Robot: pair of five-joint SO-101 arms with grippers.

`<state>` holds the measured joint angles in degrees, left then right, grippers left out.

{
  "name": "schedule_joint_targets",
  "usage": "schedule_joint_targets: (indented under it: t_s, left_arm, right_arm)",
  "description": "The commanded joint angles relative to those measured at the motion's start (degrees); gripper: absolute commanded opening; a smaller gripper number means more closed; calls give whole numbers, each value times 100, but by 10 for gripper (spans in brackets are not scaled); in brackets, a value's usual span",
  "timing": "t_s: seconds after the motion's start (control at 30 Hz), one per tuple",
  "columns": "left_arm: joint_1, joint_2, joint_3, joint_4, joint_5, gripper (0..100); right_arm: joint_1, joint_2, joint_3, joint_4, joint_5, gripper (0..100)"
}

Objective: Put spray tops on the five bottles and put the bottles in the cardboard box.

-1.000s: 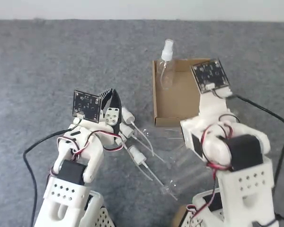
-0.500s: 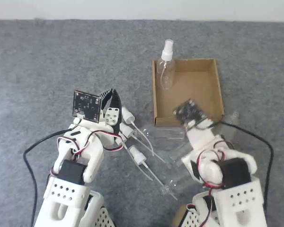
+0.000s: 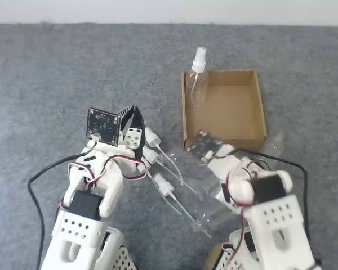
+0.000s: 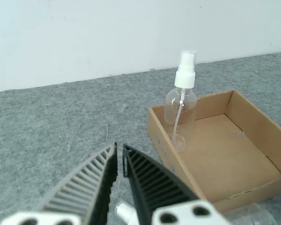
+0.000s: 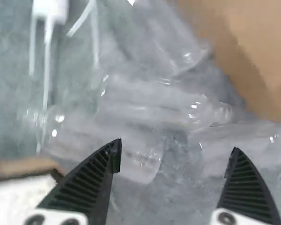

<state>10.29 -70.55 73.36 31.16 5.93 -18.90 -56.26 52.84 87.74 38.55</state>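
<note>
now | left gripper nearly closed | right gripper wide above clear bottles

A grey, felt-like table cover spreads from the near edge to the far edge, where a plain white wall runs left to right

— Overhead, we look down on the whole table.
— Our left wrist camera looks low across at the box we also see from above; our right points down, close over bottles.
</note>
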Motion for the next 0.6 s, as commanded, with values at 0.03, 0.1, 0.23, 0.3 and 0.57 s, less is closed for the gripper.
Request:
schedule_joint_targets:
  t_s: [0.03, 0.1, 0.23, 0.3, 0.57]
  left_arm:
    - [18, -62, -40, -123, -44, 10]
    - [18, -62, -40, -123, -44, 10]
    - [18, -62, -40, -123, -44, 10]
    - [26, -62, -40, -123, -44, 10]
    - [26, -62, -40, -123, -44, 10]
  right_arm:
    - [-31, 646, -123, -171, 905, 303]
    - [-13, 708, -193, -312, 897, 303]
    - [-22, 752, -316, -673, 290, 302]
    - [-13, 769, -334, -971, -484, 300]
    - [4, 778, -290, -1798, -4651, 301]
